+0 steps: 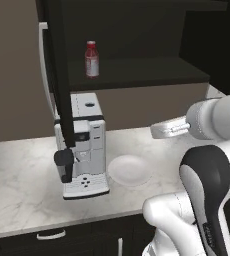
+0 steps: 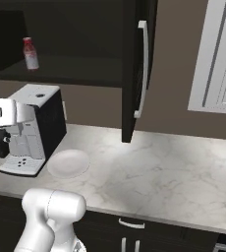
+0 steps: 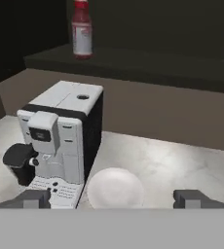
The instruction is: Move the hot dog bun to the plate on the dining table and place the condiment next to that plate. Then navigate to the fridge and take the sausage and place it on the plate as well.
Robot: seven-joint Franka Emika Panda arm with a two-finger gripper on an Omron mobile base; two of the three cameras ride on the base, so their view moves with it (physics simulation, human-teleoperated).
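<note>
You are facing the marble kitchen counter [image 1: 17,175], not the dining table. The condiment [image 1: 91,59] stands upright on the dark shelf [image 1: 137,75] of an open upper cabinet, near the shelf's front edge and toward its left end, with bare shelf running off to its right. In the hand view the condiment [image 3: 82,30] sits at the top left, above and behind the coffee machine [image 3: 60,141].

The gripper [image 3: 112,198] hangs over the counter with its fingers spread wide and nothing between them; one fingertip [image 3: 33,198] shows low at the left, the other at the right. It is well short of the shelf and lower than it.

The coffee machine [image 1: 84,145] stands on the counter directly under the condiment, its top just below the shelf's underside. A plain white plate [image 1: 129,170] lies just beside the machine's right side, closer to the counter's front edge than to the back wall. To the right of that plate the counter is bare marble a long way along, as you see in the right base view.

The open cabinet door [image 2: 137,64] hangs edge-on over the counter to the right of the shelf opening, its grey handle [image 2: 143,69] facing right. In the left base view another dark door [image 1: 59,75] drops in front of the machine's left side.
</note>
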